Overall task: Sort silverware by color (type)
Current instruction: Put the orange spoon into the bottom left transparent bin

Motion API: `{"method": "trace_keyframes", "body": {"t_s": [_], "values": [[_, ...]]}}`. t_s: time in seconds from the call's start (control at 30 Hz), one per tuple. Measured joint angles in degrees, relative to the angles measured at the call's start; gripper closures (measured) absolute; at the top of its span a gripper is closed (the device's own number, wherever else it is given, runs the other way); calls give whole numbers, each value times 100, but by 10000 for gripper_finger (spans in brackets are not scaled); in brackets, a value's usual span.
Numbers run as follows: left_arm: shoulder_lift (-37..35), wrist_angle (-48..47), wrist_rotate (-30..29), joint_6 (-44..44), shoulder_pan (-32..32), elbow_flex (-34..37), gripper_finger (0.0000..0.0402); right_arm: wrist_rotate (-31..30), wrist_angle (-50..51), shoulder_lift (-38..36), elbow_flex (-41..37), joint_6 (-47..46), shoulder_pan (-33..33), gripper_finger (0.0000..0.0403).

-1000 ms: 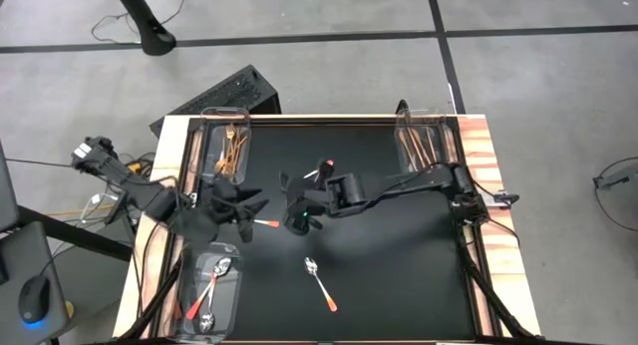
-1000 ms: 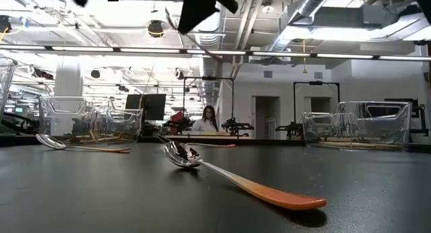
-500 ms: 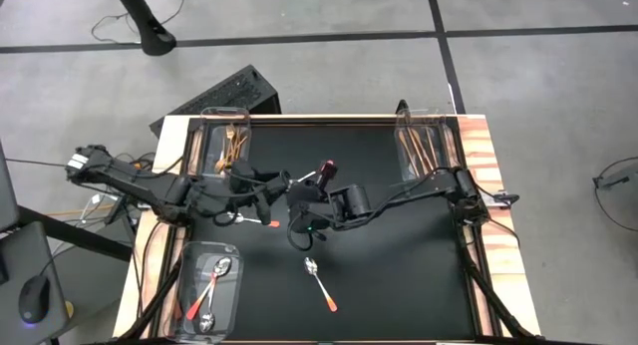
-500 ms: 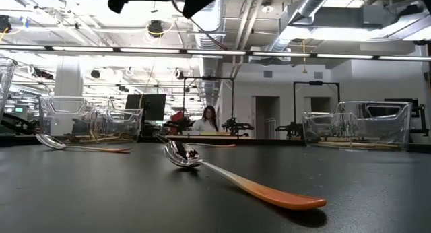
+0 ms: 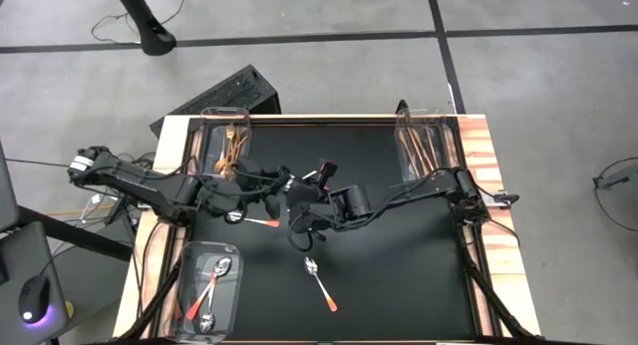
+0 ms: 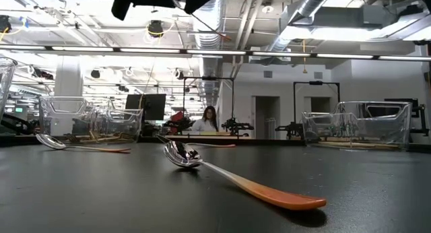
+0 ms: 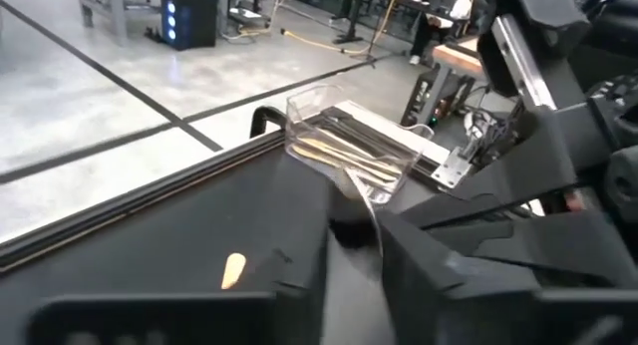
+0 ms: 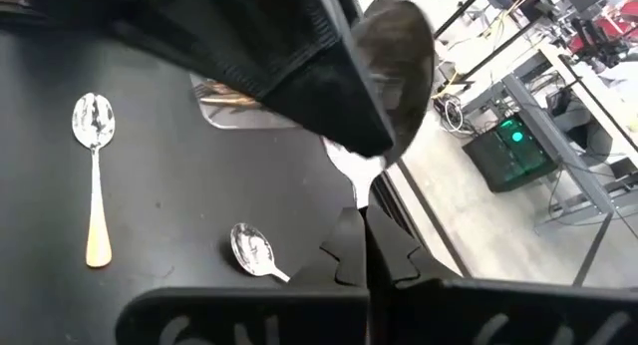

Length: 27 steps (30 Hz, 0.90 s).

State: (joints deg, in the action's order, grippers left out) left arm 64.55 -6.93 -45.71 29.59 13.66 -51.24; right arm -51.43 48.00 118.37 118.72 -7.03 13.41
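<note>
Above the black table [image 5: 399, 245], the right gripper [image 5: 295, 207] pinches a spoon [image 8: 391, 66] (bowl up); left gripper [image 5: 271, 181] indeterminate.

The flat black table mat [image 5: 399, 255] lies inside a light wood-grain border [image 5: 488, 166]. On it a shiny silver spoon with an orange-red handle [image 5: 320, 283] reflects the room in its bowl, and a second like it [image 5: 251, 220] shows the same silver and orange-red. The clear plastic bin at the near left [image 5: 235, 275] holds more silver spoons with red handles [image 5: 206, 295]. The clear bin at the far left [image 5: 209, 136] holds gold forks [image 5: 232, 149]; the clear bin at the far right [image 5: 451, 136] holds slim copper-coloured knives [image 5: 421, 149]. Both arms are dark, nearly black. The floor [image 5: 538, 66] is pale grey, crossed by black lines.
</note>
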Motion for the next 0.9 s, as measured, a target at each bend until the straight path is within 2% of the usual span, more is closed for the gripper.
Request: {"method": "trace_keyframes", "body": {"t_s": [0.1, 0.33, 0.43, 0.5, 0.57, 0.6, 0.67, 0.73, 0.77, 0.9], "values": [[-7, -4, -1, -120, -3, 0, 386, 10, -11, 0, 0, 9, 0, 398], [-58, -252, -38, -439, -3, 0, 398, 179, -23, -5, 1, -457, -52, 348], [-250, -1284, 213, -173, -3, -163, 398, 872, 66, -192, 60, -768, -126, 331], [-367, -2452, 524, 188, -3, -453, 399, 1674, -26, -384, 135, -1024, -210, 324], [-420, -3618, 1121, 452, -5, -820, 399, 2792, -76, -510, 174, -1095, -357, 322], [-450, -4115, 1716, 543, -5, -1019, 399, 3342, -145, -543, 177, -1100, -434, 321], [-493, -4969, 3213, 735, -5, -1339, 399, 4069, -156, -527, 166, -1104, -564, 321], [-492, -5488, 4537, 1113, 77, -1518, 400, 4269, -181, -494, 158, -1113, -654, 321], [-493, -5675, 4958, 1363, 180, -1519, 400, 4260, -149, -494, 157, -1111, -682, 320], [-523, -5985, 5449, 2134, 805, -1185, 400, 4106, -156, -385, 170, -1111, -771, 320]]}}
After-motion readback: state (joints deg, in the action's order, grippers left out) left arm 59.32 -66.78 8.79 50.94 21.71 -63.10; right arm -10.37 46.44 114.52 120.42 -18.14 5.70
